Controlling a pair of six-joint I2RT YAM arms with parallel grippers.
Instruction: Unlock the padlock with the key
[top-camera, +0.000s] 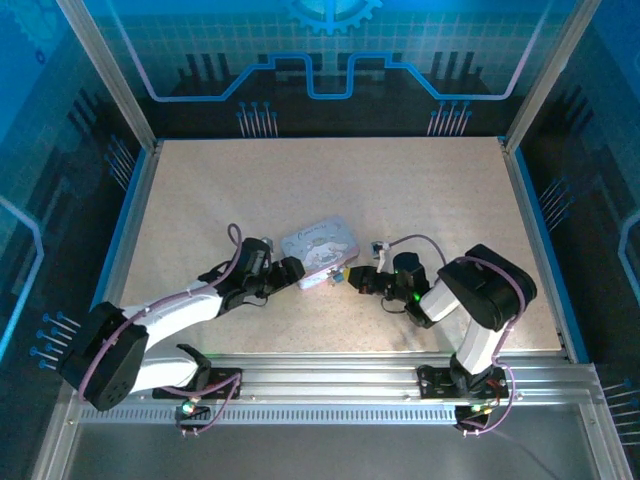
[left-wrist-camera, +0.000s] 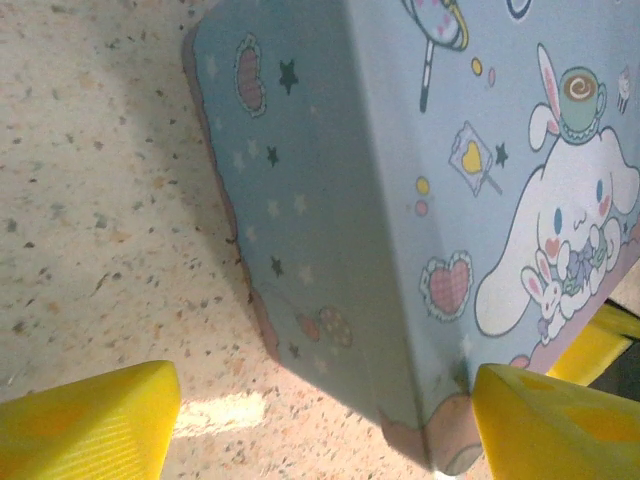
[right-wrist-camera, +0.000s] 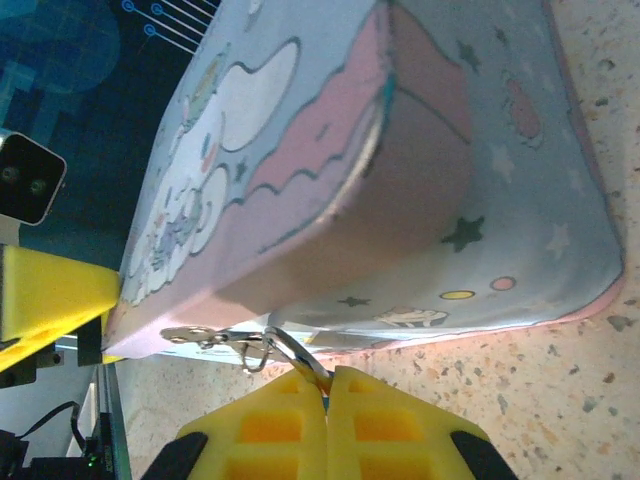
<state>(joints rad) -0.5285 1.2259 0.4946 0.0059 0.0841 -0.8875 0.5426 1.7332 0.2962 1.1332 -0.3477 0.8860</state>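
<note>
The pale blue tin (top-camera: 318, 248) with a white cartoon animal lies mid-table. In the right wrist view my right gripper (right-wrist-camera: 328, 375) is shut on the padlock, pinching its thin silvery shackle loop (right-wrist-camera: 292, 352) just below the tin's near corner. The padlock's body is hidden behind the yellow fingers. The loop hangs from a small silvery hasp (right-wrist-camera: 190, 336) at the tin's edge. My left gripper (left-wrist-camera: 320, 430) is open and straddles the tin's other near corner (left-wrist-camera: 440, 440). Its right finger (left-wrist-camera: 560, 420) is close against that corner and its left finger (left-wrist-camera: 80, 420) is well clear. The key is out of view.
Both arms reach in from the near rail (top-camera: 330, 385) and meet at the tin's near side, the left gripper (top-camera: 297, 268) and the right gripper (top-camera: 350, 278) a short way apart. Speckled tabletop (top-camera: 330, 180) stretches behind the tin to the blue back wall.
</note>
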